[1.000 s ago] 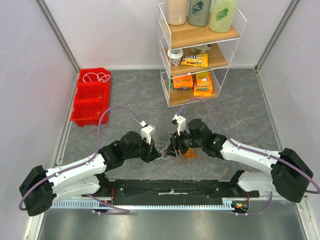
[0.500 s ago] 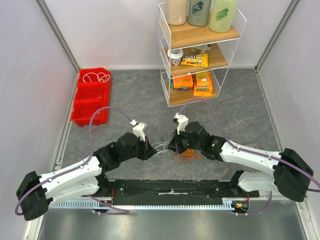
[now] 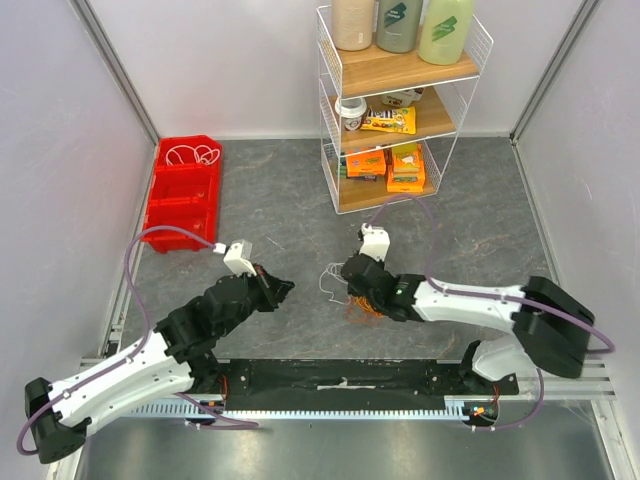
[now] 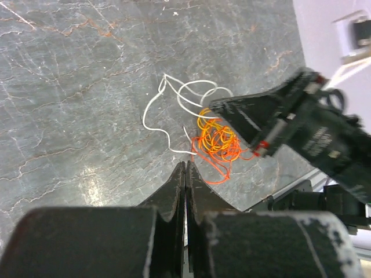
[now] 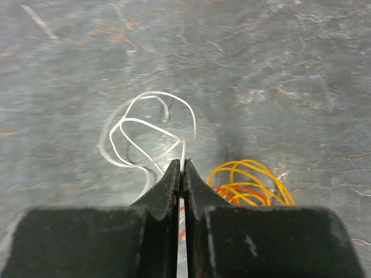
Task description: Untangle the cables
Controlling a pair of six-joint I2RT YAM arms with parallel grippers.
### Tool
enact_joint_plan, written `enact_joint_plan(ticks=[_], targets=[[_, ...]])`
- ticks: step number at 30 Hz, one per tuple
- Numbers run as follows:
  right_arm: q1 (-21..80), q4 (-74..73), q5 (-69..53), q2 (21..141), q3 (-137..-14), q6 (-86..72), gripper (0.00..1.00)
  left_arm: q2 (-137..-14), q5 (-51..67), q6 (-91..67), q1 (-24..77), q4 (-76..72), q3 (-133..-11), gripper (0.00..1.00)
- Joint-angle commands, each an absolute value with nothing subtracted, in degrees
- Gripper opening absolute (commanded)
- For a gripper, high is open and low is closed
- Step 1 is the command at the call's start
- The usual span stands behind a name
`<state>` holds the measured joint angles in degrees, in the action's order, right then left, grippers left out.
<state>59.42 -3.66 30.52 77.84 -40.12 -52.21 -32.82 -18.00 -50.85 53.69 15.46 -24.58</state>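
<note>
The cables lie tangled on the grey table between the arms. The white cable [image 3: 327,279] [image 4: 174,110] [image 5: 139,124] loops out to the left of the orange cable [image 3: 368,306] [image 4: 217,147] and the yellow cable [image 4: 208,124] [image 5: 255,176]. My right gripper [image 3: 344,271] [image 5: 182,165] is shut on a strand of the white cable, low over the tangle; it also shows in the left wrist view as the right gripper [image 4: 232,110]. My left gripper [image 3: 285,287] [image 4: 185,167] is shut with nothing in it, a short way left of the cables.
A red bin [image 3: 182,192] at the back left holds another white coil [image 3: 193,155]. A white wire shelf [image 3: 400,110] with bottles and boxes stands at the back centre. The arms' thick purple cables arch above the table.
My left arm has drawn back to the left, away from the tangle. My right gripper has closed on the white cable and dropped lower over the pile.
</note>
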Motion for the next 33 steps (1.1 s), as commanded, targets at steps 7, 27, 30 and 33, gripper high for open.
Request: enact_joint_plan(ticks=[7,27,30,33], targets=[[61.70,-1.88,37.03,84.04,-44.31,-45.39,0.00,-30.14,-11.53,-45.18,53.35,13.00,-24.87,0.02],[57.48,-4.75,-17.31,64.42,-41.13,-17.40,0.00,-44.81,13.45,-23.21,52.91,14.31,-37.87,0.55],[57.57,-4.83,-17.75,64.60,-41.40,-17.49,0.00,-46.05,11.43,-22.68,53.00,15.82,-37.36,0.55],[57.57,-4.75,-17.75,64.16,-41.13,-17.49,0.00,-46.05,9.85,-22.94,53.00,16.43,-36.56,0.49]])
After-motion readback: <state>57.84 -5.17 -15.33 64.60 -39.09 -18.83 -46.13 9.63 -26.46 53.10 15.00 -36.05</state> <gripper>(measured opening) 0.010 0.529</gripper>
